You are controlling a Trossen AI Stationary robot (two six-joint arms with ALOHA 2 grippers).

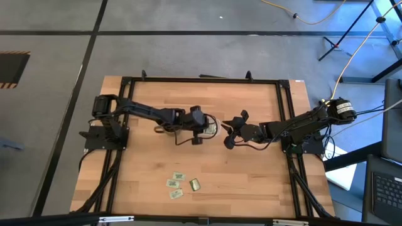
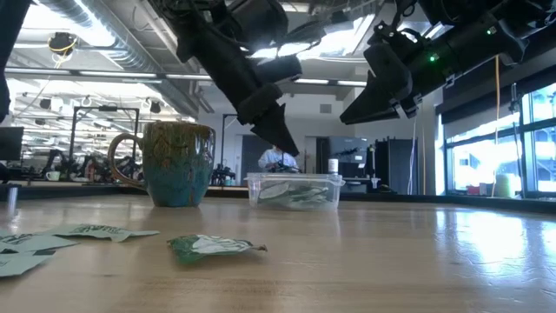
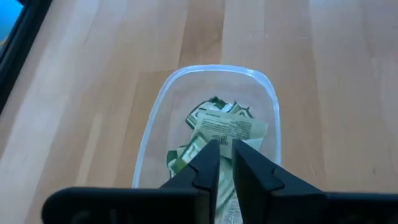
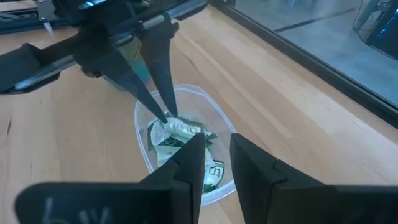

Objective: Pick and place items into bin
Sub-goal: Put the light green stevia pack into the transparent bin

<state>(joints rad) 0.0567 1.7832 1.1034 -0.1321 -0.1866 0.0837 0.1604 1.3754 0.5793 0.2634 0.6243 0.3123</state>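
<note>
The bin, a clear shallow container, stands mid-table and holds a heap of green and white packets. My left gripper points down into it at a slant, its fingers a little apart, their tips at the topmost white packet. My right gripper hangs open just right of the bin, with nothing between its fingers. Several loose packets lie flat near the table's front edge. My left gripper comes at the bin slanting down from the table's left. Its fingertips stand at the edge of the top packet, which lies on the heap in the bin. I cannot tell whether they touch it.
A brown and teal mug stands just left of the bin, under my left arm. A green and white packet lies among the loose green ones. Bare wood spreads between the bin and those packets.
</note>
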